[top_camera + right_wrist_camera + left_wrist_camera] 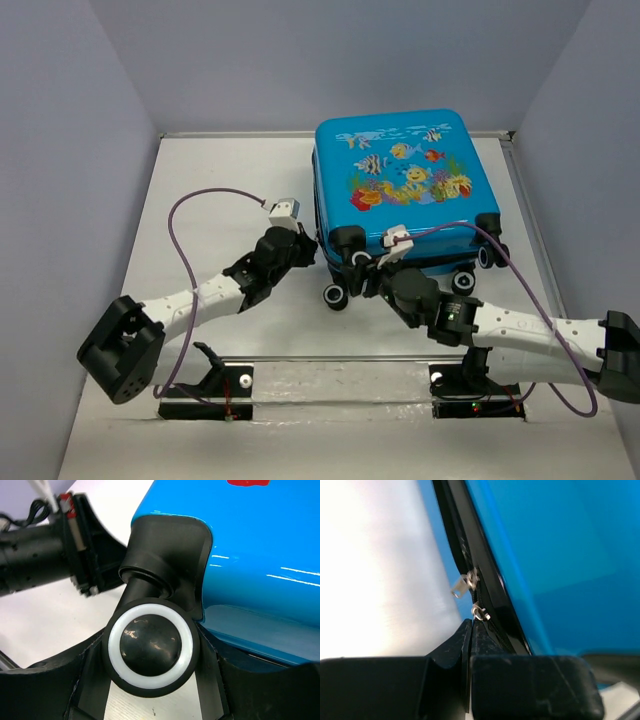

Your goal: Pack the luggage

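Note:
The luggage is a bright blue hard-shell suitcase that lies closed, fish print up, at the back right of the table. Its black wheels point toward me. My left gripper is at its near-left side. In the left wrist view its fingers are pressed together at the black zipper edge, with a silver zipper pull ring right at their tips. A second pull hangs just beyond. My right gripper closes from both sides on a black, white-ringed wheel at the near-left corner.
Grey-blue walls enclose the white table on the left, back and right. Another wheel sticks out near my right gripper. Purple cables loop over both arms. The left arm shows close by in the right wrist view.

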`<state>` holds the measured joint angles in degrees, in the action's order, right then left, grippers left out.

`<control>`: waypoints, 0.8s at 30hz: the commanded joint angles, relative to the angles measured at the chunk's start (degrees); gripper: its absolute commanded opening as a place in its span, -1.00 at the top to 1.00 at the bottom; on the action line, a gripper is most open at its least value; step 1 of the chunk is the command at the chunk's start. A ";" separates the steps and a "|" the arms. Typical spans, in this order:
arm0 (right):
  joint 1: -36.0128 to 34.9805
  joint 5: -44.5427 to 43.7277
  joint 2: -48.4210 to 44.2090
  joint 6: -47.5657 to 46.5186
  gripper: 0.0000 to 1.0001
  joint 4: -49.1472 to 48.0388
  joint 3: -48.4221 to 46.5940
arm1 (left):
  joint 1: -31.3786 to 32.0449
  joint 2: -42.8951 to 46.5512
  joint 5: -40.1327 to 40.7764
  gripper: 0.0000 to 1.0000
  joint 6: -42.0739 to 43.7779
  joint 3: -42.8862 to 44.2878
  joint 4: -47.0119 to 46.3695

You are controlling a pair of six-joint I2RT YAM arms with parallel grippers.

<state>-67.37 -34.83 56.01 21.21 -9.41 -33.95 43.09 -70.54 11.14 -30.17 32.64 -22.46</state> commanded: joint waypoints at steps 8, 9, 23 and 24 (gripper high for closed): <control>-4.17 6.18 12.18 -1.35 0.86 -9.66 -12.52 | -19.18 -1.11 7.41 0.67 -7.52 5.60 0.74; -4.17 7.22 14.63 -1.87 0.86 -9.75 -13.67 | -19.36 3.96 8.19 0.29 -8.84 3.94 1.45; -9.26 16.90 36.54 -3.02 0.40 -5.72 -36.53 | -19.62 44.61 11.02 -0.98 1.34 12.88 21.13; -9.27 14.81 35.84 -3.19 -0.20 -4.49 -36.79 | -19.62 45.66 9.36 -0.98 2.04 13.58 22.01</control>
<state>-70.74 -30.79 92.20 17.54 -10.55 -64.10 23.29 -26.35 21.04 -33.19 43.40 -7.53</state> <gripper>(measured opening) 0.611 0.990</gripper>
